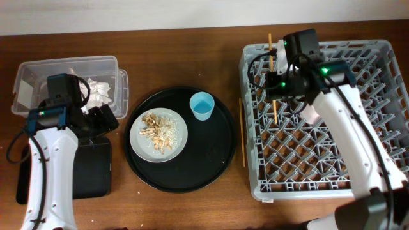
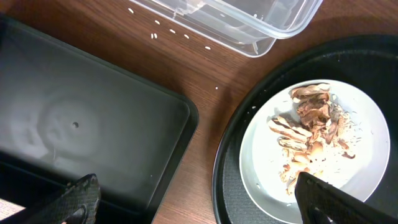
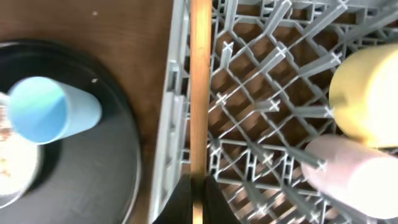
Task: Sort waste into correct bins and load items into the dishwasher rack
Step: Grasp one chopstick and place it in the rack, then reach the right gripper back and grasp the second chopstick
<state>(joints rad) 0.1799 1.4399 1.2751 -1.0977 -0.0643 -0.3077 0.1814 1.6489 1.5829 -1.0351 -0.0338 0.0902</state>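
Note:
My right gripper (image 1: 276, 83) is shut on one wooden chopstick (image 3: 199, 93) and holds it over the left side of the grey dishwasher rack (image 1: 332, 172). The other chopstick (image 1: 241, 131) lies on the table beside the rack. A yellow bowl (image 3: 367, 93) and a pink cup (image 3: 354, 174) are in the rack. The grey plate (image 1: 172, 124) with food scraps (image 1: 153, 131) and the light-blue cup (image 1: 202, 105) sit on the round black tray. My left gripper (image 2: 199, 208) is open and empty, between the shallow black tray (image 2: 81, 137) and the plate (image 2: 367, 143).
The clear tub (image 1: 64, 70) at the far left holds crumpled paper wrappers (image 1: 99, 92). The round black tray (image 1: 211, 166) fills the middle. The shallow black tray (image 1: 96, 172) lies below the tub. Small white crumbs (image 2: 180, 34) dot the wood by the tub.

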